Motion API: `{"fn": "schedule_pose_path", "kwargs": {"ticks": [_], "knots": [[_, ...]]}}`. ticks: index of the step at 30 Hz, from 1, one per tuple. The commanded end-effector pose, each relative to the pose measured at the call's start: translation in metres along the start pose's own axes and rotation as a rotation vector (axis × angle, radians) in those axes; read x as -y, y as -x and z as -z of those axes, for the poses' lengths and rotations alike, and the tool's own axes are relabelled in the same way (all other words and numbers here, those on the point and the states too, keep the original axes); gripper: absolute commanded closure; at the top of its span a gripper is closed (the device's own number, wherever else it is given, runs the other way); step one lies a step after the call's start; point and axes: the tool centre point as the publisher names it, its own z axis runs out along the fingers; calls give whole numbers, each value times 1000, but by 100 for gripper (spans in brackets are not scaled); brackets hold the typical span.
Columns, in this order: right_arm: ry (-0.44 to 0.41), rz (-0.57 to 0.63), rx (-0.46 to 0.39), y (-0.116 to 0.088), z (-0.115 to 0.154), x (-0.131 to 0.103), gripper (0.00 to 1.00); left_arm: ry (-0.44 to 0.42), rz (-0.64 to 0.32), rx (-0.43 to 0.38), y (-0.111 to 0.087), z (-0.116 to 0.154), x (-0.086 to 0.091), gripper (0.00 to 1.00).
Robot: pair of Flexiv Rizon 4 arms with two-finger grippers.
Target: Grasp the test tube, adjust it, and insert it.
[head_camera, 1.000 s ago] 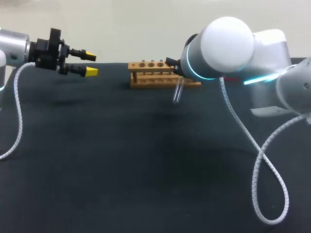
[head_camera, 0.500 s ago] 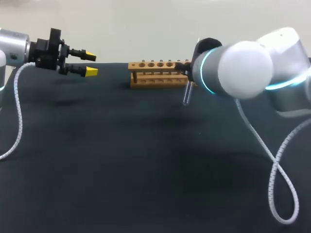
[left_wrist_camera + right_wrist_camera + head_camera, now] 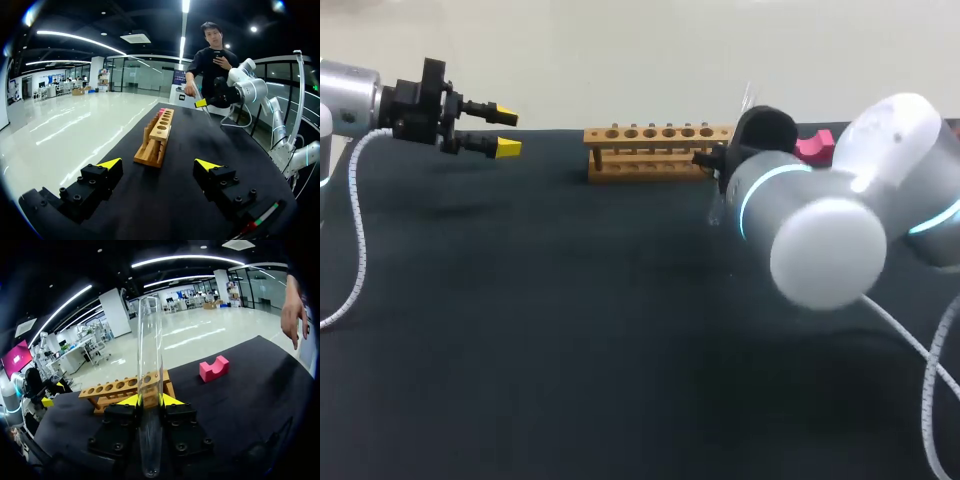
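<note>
The clear glass test tube (image 3: pixel 150 355) stands between the yellow-tipped fingers of my right gripper (image 3: pixel 150 401), which is shut on its lower part. In the head view the tube's top (image 3: pixel 747 100) shows above the right arm's wrist (image 3: pixel 760 135) and its lower end below the fingers, just right of the wooden rack (image 3: pixel 655 150). The rack (image 3: pixel 122 387) has a row of several holes and lies just ahead of the held tube. My left gripper (image 3: pixel 506 132) hangs open and holds nothing, well left of the rack. The left wrist view shows the rack (image 3: pixel 157 132) ahead of the open left gripper (image 3: pixel 159 164).
A pink notched block (image 3: pixel 813 146) lies on the black table (image 3: pixel 570 300) right of the rack, also seen as the pink block (image 3: pixel 214 368) beyond the tube. My right arm's big joint (image 3: pixel 820 240) hides the table's right middle.
My right arm has swung right and toward the front, carrying the tube from in front of the rack to its right end and turning it more upright. The left arm has not moved.
</note>
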Motion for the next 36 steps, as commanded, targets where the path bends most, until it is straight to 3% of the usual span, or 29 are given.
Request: {"fn": "schedule_pose_path", "kwargs": {"ticks": [1,13,36], "knots": [[18,-9,223,-2,4,4,100,0,-3,2,-1,0,0,0],[26,-83,93,3,2,4,100,0,-3,2,-1,0,0,0],[36,-80,61,3,0,2,100,0,-3,2,-1,0,0,0]]}}
